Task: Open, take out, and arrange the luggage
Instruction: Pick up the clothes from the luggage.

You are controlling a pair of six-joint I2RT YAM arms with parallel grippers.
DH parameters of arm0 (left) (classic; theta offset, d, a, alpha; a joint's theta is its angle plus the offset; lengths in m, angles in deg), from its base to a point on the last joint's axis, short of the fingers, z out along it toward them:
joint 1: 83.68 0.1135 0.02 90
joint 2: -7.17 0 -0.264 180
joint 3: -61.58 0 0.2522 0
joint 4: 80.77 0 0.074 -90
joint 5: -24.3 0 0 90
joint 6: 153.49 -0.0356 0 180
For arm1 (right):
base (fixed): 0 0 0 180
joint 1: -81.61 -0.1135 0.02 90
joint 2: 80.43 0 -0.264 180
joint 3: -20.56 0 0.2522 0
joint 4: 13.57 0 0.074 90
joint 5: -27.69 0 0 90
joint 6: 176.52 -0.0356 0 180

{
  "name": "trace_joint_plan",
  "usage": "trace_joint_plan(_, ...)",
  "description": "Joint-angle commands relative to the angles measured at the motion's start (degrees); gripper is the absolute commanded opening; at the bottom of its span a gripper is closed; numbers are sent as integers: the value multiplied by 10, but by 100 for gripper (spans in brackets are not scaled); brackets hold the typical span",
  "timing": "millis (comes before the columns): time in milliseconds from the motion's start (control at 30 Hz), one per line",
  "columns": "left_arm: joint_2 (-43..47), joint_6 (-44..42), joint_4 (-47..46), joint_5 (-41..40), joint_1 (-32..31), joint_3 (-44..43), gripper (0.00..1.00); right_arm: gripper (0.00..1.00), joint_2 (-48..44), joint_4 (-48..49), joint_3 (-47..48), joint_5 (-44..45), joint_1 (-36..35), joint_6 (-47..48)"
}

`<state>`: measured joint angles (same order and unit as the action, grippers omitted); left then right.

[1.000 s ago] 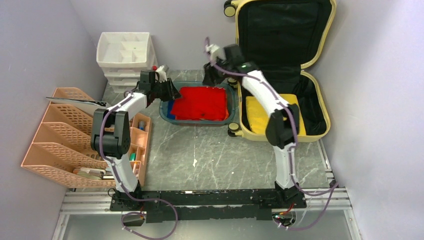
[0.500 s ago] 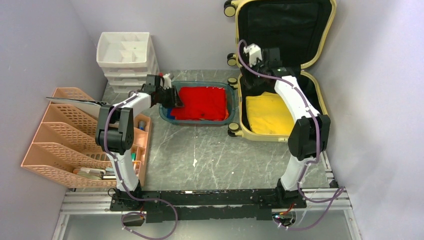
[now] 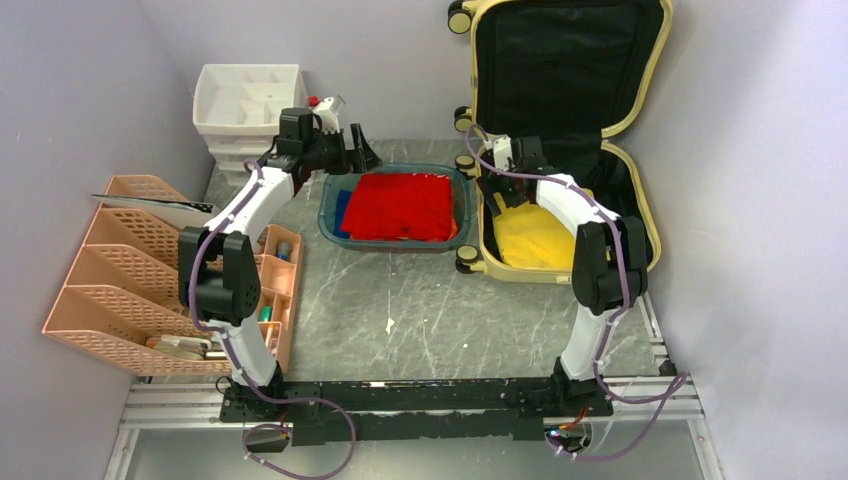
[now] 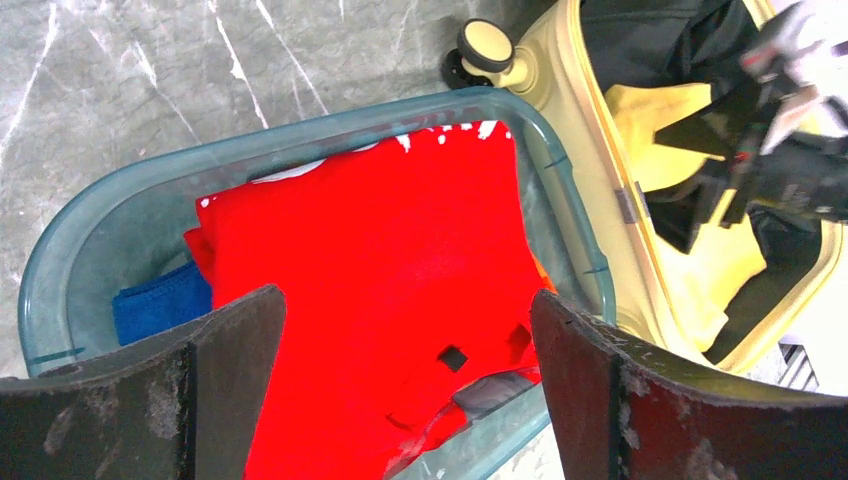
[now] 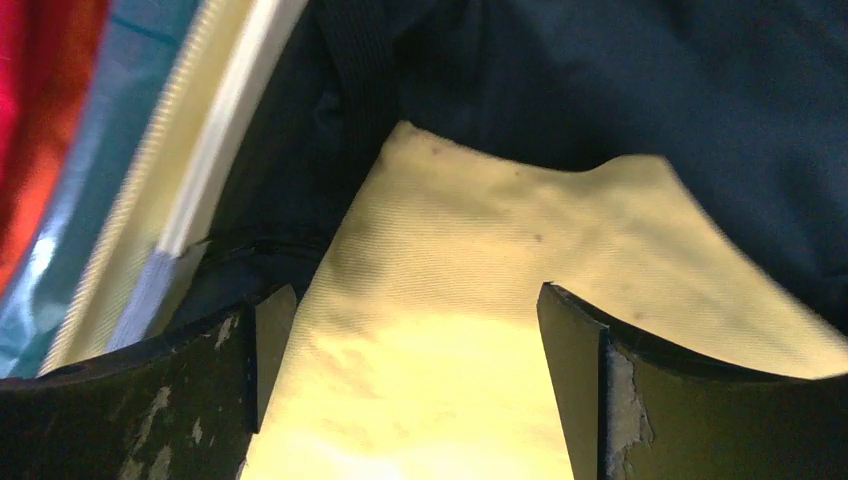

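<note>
The luggage (image 3: 560, 120) lies open at the back right, its lid upright against the wall and its black lining (image 5: 600, 80) showing. A folded yellow cloth (image 3: 535, 235) lies in its lower half. My right gripper (image 3: 506, 188) is down inside the shell, open, its fingertips (image 5: 410, 380) straddling the yellow cloth (image 5: 480, 250) without closing on it. My left gripper (image 3: 358, 152) hangs open above the far left of the teal tray (image 3: 330, 225). A red cloth (image 4: 380, 260) lies flat in the tray below the left gripper (image 4: 405, 370), on top of a blue cloth (image 4: 160, 305).
A white drawer unit (image 3: 250, 110) stands at the back left. A peach file rack (image 3: 120, 270) and a small compartment box (image 3: 280, 280) line the left wall. Walls close in on both sides. The tray rim (image 4: 300, 125) nearly touches the suitcase wheel (image 4: 487, 45).
Both grippers have opened wide. The right one swung from above the tray's far right corner down into the suitcase. The left one lifted away from the red cloth, which now lies flat.
</note>
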<state>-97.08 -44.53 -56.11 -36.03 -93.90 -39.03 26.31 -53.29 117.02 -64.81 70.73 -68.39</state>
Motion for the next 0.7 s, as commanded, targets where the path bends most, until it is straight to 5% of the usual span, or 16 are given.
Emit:
trace_joint_plan(0,31,-6,-18,-4,-5,-3,97,100,23,51,-35,13,0,-40)
trace_joint_plan(167,33,0,-23,-2,-6,-1,97,99,41,85,-69,45,0,-63)
trace_joint_plan(300,32,4,-27,-1,-7,3,97,88,54,99,-80,58,0,-68)
trace_joint_plan(500,28,9,-26,1,-12,-1,97,61,82,87,-75,44,-5,-70)
trace_joint_plan(667,23,10,-20,3,-25,-15,97,25,74,78,-64,27,-4,-66)
